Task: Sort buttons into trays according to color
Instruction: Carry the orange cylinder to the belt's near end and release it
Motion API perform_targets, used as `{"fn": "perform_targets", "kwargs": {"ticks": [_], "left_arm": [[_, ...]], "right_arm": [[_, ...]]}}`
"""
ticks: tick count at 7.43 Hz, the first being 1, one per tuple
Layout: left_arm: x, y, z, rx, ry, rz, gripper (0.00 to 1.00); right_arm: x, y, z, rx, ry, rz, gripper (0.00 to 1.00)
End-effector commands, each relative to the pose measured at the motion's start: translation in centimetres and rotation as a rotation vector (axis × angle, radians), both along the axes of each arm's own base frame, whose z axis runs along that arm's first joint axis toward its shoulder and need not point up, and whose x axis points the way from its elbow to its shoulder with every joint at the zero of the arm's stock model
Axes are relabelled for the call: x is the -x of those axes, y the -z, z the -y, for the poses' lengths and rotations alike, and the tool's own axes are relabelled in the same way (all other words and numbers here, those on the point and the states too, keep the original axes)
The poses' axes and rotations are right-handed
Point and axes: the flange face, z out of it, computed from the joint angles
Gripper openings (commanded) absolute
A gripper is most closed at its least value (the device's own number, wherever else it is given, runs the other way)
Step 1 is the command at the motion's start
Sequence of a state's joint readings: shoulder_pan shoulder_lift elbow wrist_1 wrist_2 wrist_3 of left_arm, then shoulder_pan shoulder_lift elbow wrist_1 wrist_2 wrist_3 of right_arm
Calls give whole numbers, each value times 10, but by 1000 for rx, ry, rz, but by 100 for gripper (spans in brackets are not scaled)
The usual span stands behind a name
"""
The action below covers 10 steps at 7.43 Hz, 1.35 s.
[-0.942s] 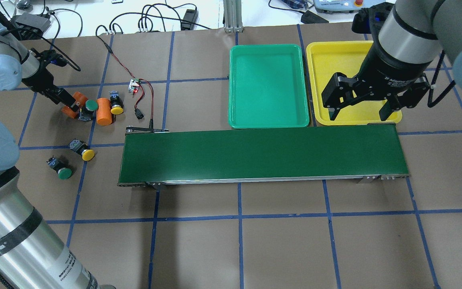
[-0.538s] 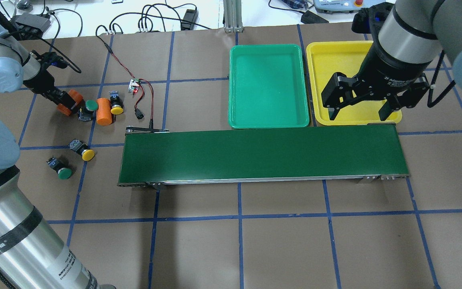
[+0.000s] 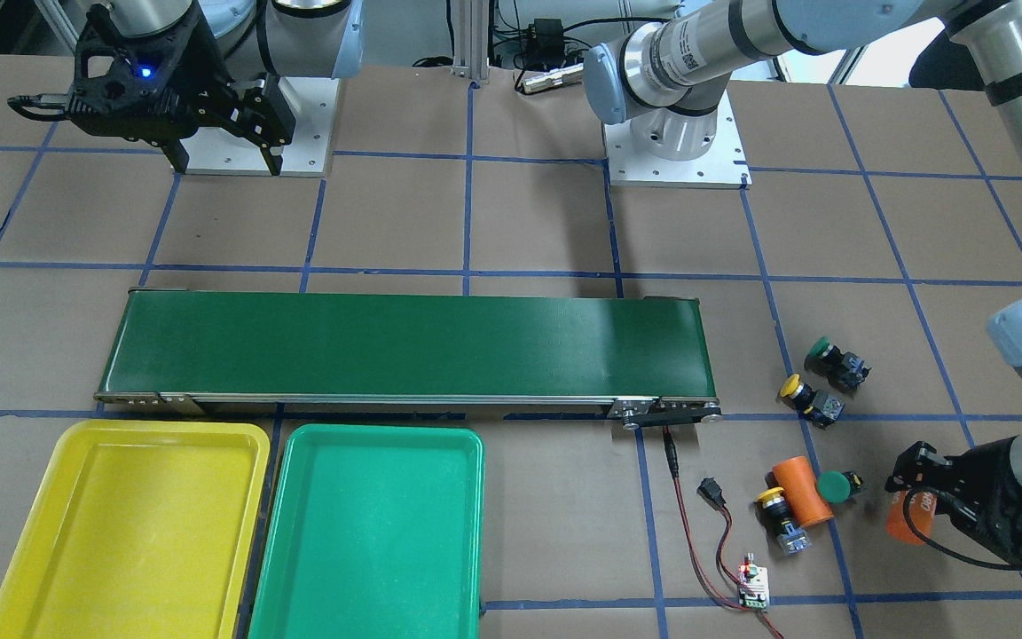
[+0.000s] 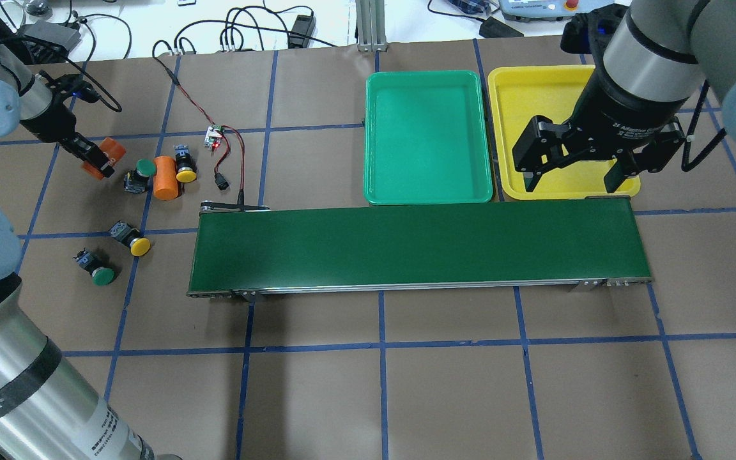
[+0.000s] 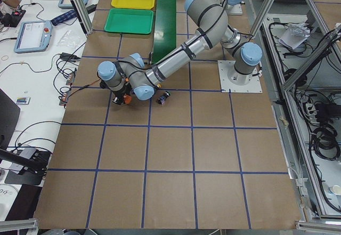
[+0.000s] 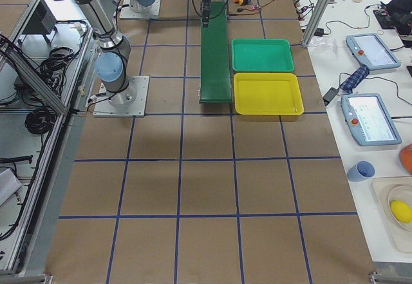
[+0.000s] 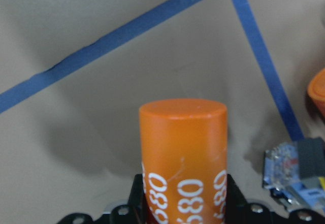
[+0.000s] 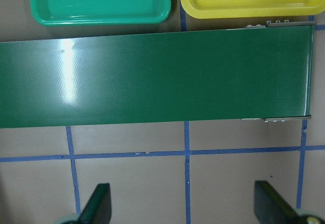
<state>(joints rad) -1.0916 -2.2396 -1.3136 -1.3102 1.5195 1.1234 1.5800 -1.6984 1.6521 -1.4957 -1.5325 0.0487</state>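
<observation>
The left pincer (image 4: 97, 160) is pinched on an orange cylinder (image 7: 183, 153) marked "680", not on a button. The nearest green-capped button (image 4: 143, 170) lies on the bench just beside it, on the side toward the conveyor belt (image 4: 416, 246). The right pincer (image 4: 569, 185) hangs spread and empty at the belt's other end, near the yellow tray (image 4: 534, 89) and green tray (image 4: 429, 137), neither holding a button, so I'd judge the left arm the nearer one.

Trays (image 4: 429, 137) glossy plastic; belt (image 8: 152, 76) smooth, sheeny; tabletop (image 4: 457, 396) matt brown paper
</observation>
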Motion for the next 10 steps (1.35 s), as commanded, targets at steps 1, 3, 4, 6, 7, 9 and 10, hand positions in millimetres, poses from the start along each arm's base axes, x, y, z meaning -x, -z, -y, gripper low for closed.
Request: {"fn": "perform_targets", "kwargs": {"ticks": [1, 3, 4, 6, 7, 9, 10], "left_arm": [[41, -51, -47, 6, 210, -21, 0], [130, -66, -97, -19, 392, 3, 0], [183, -81, -111, 7, 562, -7, 0], [268, -66, -143, 73, 739, 31, 0], [306, -46, -164, 92, 856, 61, 0], [315, -44, -188, 121, 896, 111, 0], [316, -48, -193, 118, 898, 105, 0]], "right_arm": [[0, 0, 0, 1, 2, 3, 100], [0, 0, 0, 1, 4, 5, 100], [0, 0, 0, 1, 2, 3, 100], [0, -1, 1, 4, 0, 2, 100], [0, 0, 0, 3, 0, 2, 100], [0, 1, 1, 0, 0, -3, 100], [2, 0, 0, 1, 0, -11, 100]]}}
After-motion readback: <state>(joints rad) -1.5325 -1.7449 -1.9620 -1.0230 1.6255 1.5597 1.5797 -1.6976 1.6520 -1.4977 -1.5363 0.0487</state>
